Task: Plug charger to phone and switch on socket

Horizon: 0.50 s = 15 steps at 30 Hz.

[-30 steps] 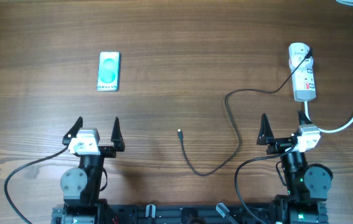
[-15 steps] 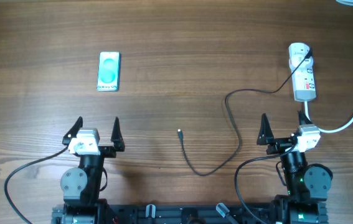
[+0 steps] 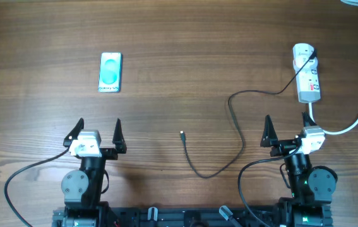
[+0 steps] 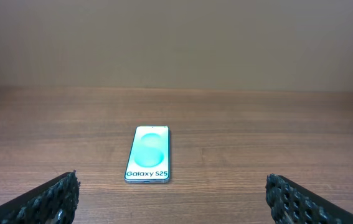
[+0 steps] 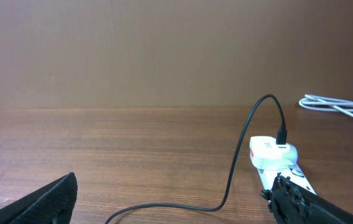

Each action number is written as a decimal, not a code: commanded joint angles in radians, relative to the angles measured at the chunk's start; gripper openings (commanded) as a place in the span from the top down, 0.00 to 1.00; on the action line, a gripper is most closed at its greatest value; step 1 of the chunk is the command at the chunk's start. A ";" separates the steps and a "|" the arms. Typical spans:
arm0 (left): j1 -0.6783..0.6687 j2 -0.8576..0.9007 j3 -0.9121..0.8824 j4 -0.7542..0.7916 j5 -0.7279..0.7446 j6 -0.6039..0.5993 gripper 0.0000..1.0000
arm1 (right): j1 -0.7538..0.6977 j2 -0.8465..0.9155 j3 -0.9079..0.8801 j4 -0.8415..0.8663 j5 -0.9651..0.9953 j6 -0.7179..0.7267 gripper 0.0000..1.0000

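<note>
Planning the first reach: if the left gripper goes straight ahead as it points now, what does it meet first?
The left gripper, jaws open, would likely pass well above the phone, not meet it; only table shows between them.

The phone [image 3: 110, 72] lay left on the table [image 3: 179, 31], the socket [image 3: 307, 79] right; the charger [image 3: 241, 140] ran from the socket toward the middle front.
</note>
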 commanded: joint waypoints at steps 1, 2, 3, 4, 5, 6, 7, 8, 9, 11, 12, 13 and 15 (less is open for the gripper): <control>-0.001 -0.006 -0.001 0.019 0.094 0.015 0.00 | 0.004 -0.009 -0.001 0.006 0.006 0.007 0.00; -0.001 -0.006 -0.001 0.014 0.112 0.013 0.00 | 0.004 -0.009 -0.001 0.006 0.006 0.007 0.00; -0.001 -0.006 -0.001 0.000 0.134 -0.006 0.00 | 0.004 -0.009 -0.001 0.006 0.006 0.007 0.00; -0.001 -0.004 -0.001 -0.003 0.133 -0.052 0.00 | 0.004 -0.009 -0.001 0.006 0.006 0.007 0.00; -0.001 -0.001 0.000 -0.003 0.135 -0.089 0.00 | 0.004 -0.009 -0.001 0.006 0.006 0.007 0.00; -0.001 0.006 0.006 -0.012 0.147 -0.126 0.00 | 0.004 -0.009 -0.001 0.006 0.006 0.007 0.00; -0.001 0.011 0.014 -0.026 0.151 -0.148 0.00 | 0.004 -0.009 -0.001 0.006 0.006 0.007 0.00; -0.001 0.016 0.027 -0.047 0.150 -0.169 0.00 | 0.004 -0.009 -0.001 0.006 0.006 0.007 0.00; -0.001 0.021 0.039 -0.066 0.151 -0.178 0.00 | 0.004 -0.009 -0.001 0.006 0.006 0.007 0.00; -0.001 0.040 0.091 -0.135 0.151 -0.200 0.00 | 0.004 -0.009 -0.001 0.006 0.006 0.007 0.00; -0.001 0.050 0.113 -0.160 0.156 -0.200 0.00 | 0.004 -0.009 -0.001 0.006 0.006 0.007 0.00; -0.001 0.069 0.156 -0.209 0.162 -0.199 0.00 | 0.004 -0.009 -0.001 0.006 0.006 0.007 0.01; -0.001 0.113 0.241 -0.292 0.163 -0.199 0.00 | 0.004 -0.009 -0.001 0.006 0.006 0.007 0.00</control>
